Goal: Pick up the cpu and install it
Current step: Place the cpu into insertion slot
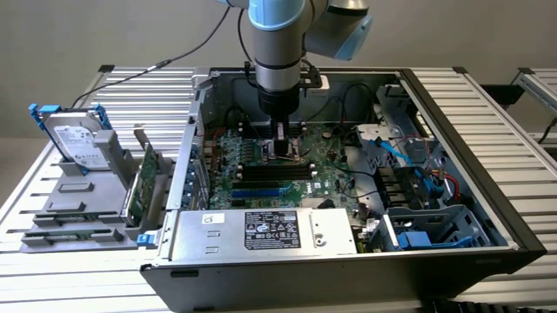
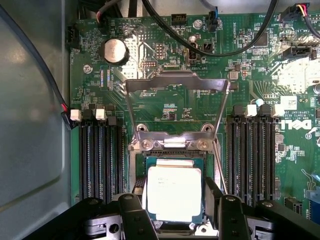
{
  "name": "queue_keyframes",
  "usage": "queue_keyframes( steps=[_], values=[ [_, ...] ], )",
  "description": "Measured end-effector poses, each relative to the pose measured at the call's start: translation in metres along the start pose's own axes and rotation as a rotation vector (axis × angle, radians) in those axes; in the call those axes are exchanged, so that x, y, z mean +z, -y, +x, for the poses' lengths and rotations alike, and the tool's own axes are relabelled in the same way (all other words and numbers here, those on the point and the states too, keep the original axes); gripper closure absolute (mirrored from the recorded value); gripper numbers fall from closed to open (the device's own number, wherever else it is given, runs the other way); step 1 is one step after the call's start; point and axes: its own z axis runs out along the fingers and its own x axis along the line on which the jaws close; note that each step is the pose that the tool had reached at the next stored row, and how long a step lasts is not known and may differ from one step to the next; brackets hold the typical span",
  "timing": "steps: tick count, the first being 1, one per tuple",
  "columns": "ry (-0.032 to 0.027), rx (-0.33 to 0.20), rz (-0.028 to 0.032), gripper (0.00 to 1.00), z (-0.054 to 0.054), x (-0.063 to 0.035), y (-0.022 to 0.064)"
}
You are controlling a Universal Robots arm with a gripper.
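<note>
Plain grey wall (image 1: 104, 32), slatted aluminium table (image 1: 487, 130), even indoor light

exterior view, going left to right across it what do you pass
hard drive standing in its blue bracket → green circuit card standing on edge → gripper lowered over the motherboard inside the open computer case → blue drive cage at the exterior view's right.

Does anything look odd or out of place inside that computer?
Nothing looks broken or spilled. The silver chip is held over its socket on the green board, between the robot's fingers. The metal clamp frame over the socket stands flipped open, not closed over the chip.
</note>
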Motion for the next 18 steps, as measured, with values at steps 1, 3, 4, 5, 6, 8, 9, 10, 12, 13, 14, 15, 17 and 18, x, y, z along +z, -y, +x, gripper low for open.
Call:
queue_keyframes(
  steps=[1,3,4,5,6,8,9,10,12,13,14,15,17,18],
  values=[
    [-0.0001,-0.001,-0.0003,0.46,0.0,0.0,0.0],
    [-0.0001,-0.002,-0.001,0.46,0.0,0.0,0.0],
    [-0.0002,-0.002,-0.0011,0.46,0.0,0.0,0.0],
    [-0.0003,-0.003,-0.0013,0.46,0.0,0.0001,0.0],
    [-0.0003,-0.004,-0.0015,0.46,0.0,0.0001,0.0],
    [-0.0004,-0.005,-0.002,0.46,0.0,0.0001,0.0],
    [-0.0004,-0.005,-0.0022,0.46,0.0,0.0002,0.0],
    [-0.0005,-0.006,-0.0025,0.46,-0.0001,0.0002,0.0],
    [-0.0007,-0.007,-0.0027,0.46,-0.0001,0.0004,0.0001],
    [-0.0006,-0.007,-0.0031,0.46,-0.0001,0.0005,0.0001],
    [-0.0005,-0.008,-0.0033,0.46,-0.0002,0.0005,0.0001],
    [-0.0009,-0.012,-0.0048,0.46,-0.0004,0.0017,0.0001],
    [-0.001,-0.013,-0.0049,0.46,-0.0004,0.002,0.0002],
    [-0.001,-0.013,-0.0049,0.46,-0.0004,0.002,0.0002]
  ],
)
